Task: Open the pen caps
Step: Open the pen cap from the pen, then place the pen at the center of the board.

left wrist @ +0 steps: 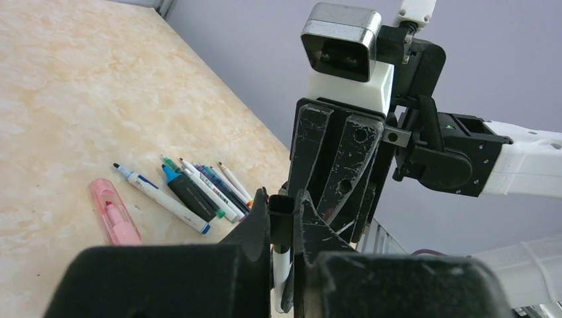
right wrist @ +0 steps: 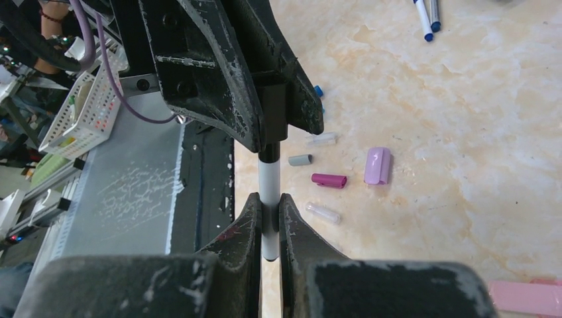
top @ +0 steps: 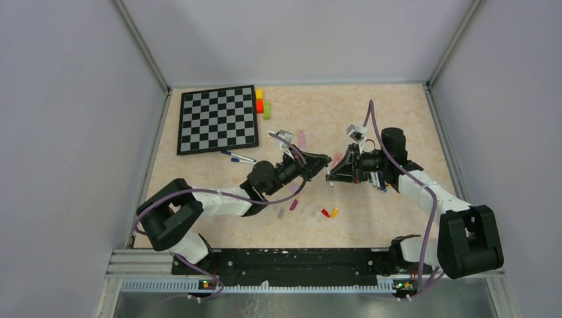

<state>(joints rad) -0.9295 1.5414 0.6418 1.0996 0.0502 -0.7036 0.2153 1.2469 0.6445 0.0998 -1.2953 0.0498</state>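
Two robot arms are meeting tip to tip over the middle of the table (top: 397,119), sharing one pen (right wrist: 268,189) held above the surface. The left arm (top: 219,199) is reaching in from the left, and the left jaws are clenching the pen's black cap (right wrist: 272,126). The right arm (top: 417,185) is reaching in from the right, and the right jaws are pinching the white barrel just below the cap. A short stretch of pen is showing between the two grips.

In both wrist views the pen is running straight up the picture, cap end uppermost and barrel below. Its long axis therefore appears to be lying across the line on which the arms are facing each other. From above, only a small white stub is showing under the meeting point, and it cannot be told whether the pen is standing upright or leaning.

The parting pull looks as though it must go along that axis, cap one way and barrel the other. Loose caps (right wrist: 329,180) are lying on the table, and other pens (left wrist: 199,189) are lying in a cluster beside the right arm.
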